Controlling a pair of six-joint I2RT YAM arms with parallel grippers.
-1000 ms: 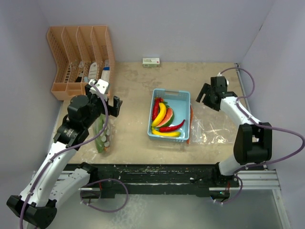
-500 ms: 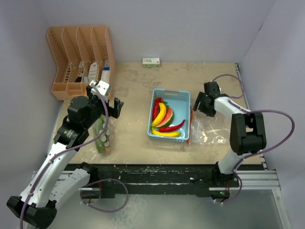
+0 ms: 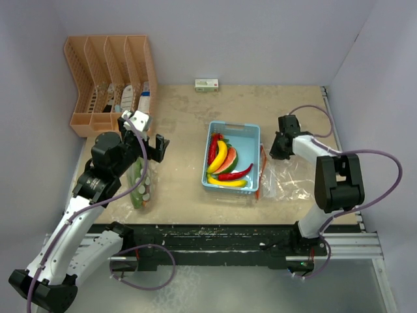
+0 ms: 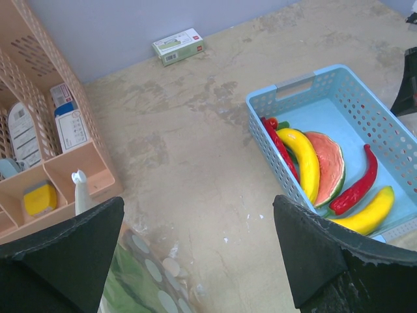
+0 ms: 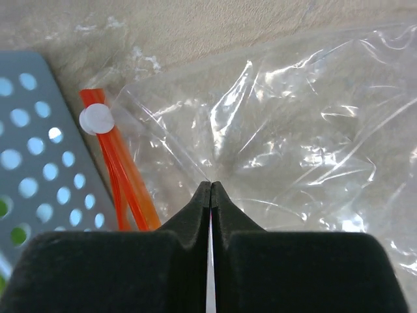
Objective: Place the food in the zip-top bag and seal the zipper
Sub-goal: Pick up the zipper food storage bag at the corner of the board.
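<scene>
The food lies in the light-blue basket (image 3: pixel 234 126): yellow bananas (image 4: pixel 303 162), red chilli peppers (image 4: pixel 356 188) and a watermelon slice (image 4: pixel 331 156). The clear zip-top bag (image 3: pixel 294 177) lies flat to the right of the basket, its orange zipper (image 5: pixel 122 175) and white slider (image 5: pixel 96 119) against the basket wall. My right gripper (image 3: pixel 278 149) is down on the bag near the zipper, jaws shut, with the film (image 5: pixel 306 130) creased into its tips (image 5: pixel 210 185). My left gripper (image 3: pixel 144 134) hovers open over bare table (image 4: pixel 197 208), left of the basket (image 4: pixel 287 91).
An orange desk organizer (image 3: pixel 111 78) stands at the back left with small items in its slots. A small green-and-white box (image 3: pixel 207 84) lies by the back wall. A green dotted pouch (image 3: pixel 140 186) lies under my left arm. Walls close in on both sides.
My right gripper has come down and left onto the bag beside the basket and has shut on the film. The left arm has stayed where it was.
</scene>
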